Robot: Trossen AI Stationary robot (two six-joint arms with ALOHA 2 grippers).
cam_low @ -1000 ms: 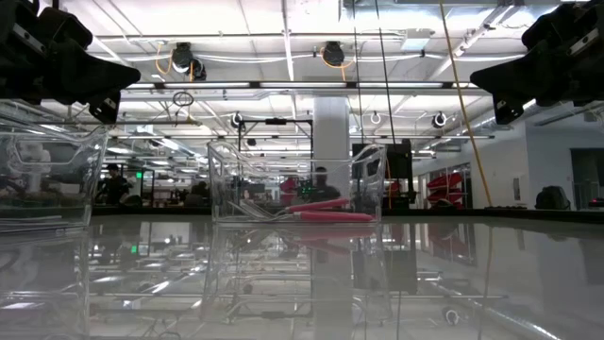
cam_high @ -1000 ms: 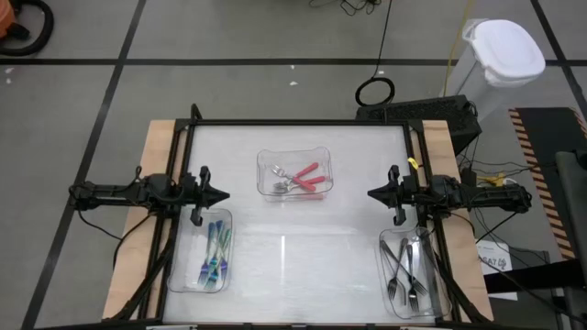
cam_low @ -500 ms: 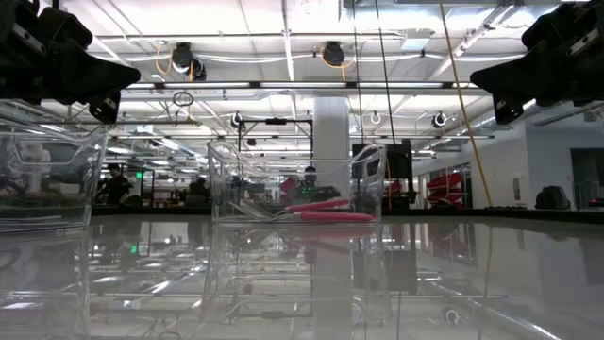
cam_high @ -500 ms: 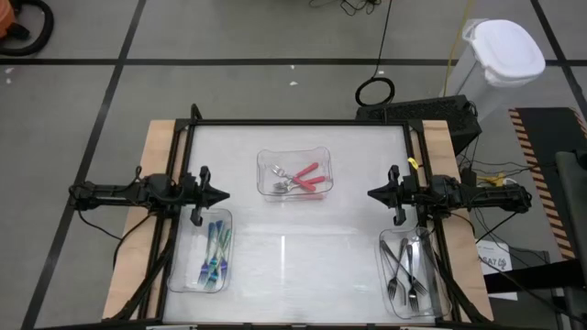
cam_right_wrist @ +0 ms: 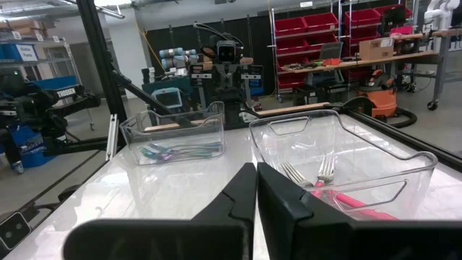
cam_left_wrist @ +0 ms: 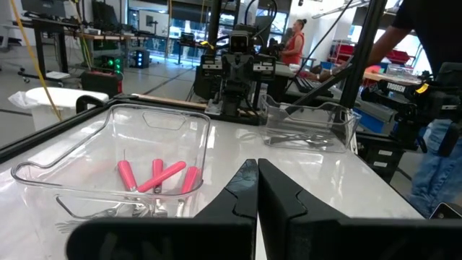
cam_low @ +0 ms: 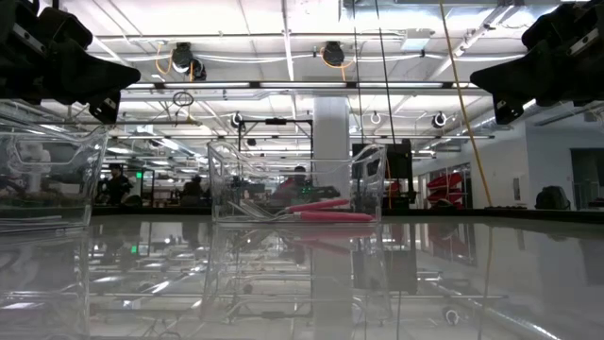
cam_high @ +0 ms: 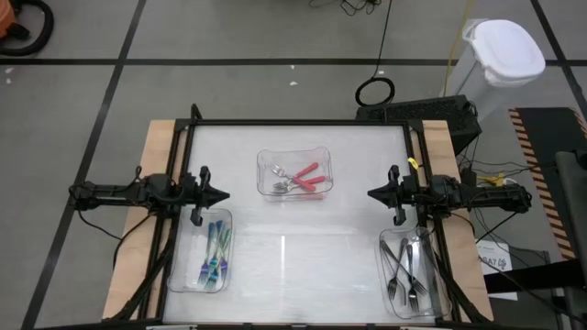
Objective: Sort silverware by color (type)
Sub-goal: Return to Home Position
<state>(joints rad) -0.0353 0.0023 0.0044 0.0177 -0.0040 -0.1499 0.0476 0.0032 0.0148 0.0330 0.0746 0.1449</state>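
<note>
Your wrist cameras are showing what the overhead cannot: the left gripper (cam_left_wrist: pixel 257 166) and the right gripper (cam_right_wrist: pixel 255 167) are each pressing their fingers together on nothing, hovering at opposite table sides. Overhead, the pink-handled forks (cam_high: pixel 307 177) are lying in the middle tray (cam_high: pixel 293 152), the blue-handled forks (cam_high: pixel 216 249) in the left tray (cam_high: pixel 180 275), and the grey metal forks (cam_high: pixel 408 268) in the right tray (cam_high: pixel 384 275). The glossy white table (cam_high: pixel 303 247) is mirroring a workshop, where a person (cam_left_wrist: pixel 433 87) is standing.

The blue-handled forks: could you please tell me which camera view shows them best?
The high view: it looks straight down into the tray near the left gripper, showing the blue-handled forks. The right wrist view shows them far off, through the tray's wall. The low view shows little beyond that tray's wall; the left wrist view misses them.
</note>
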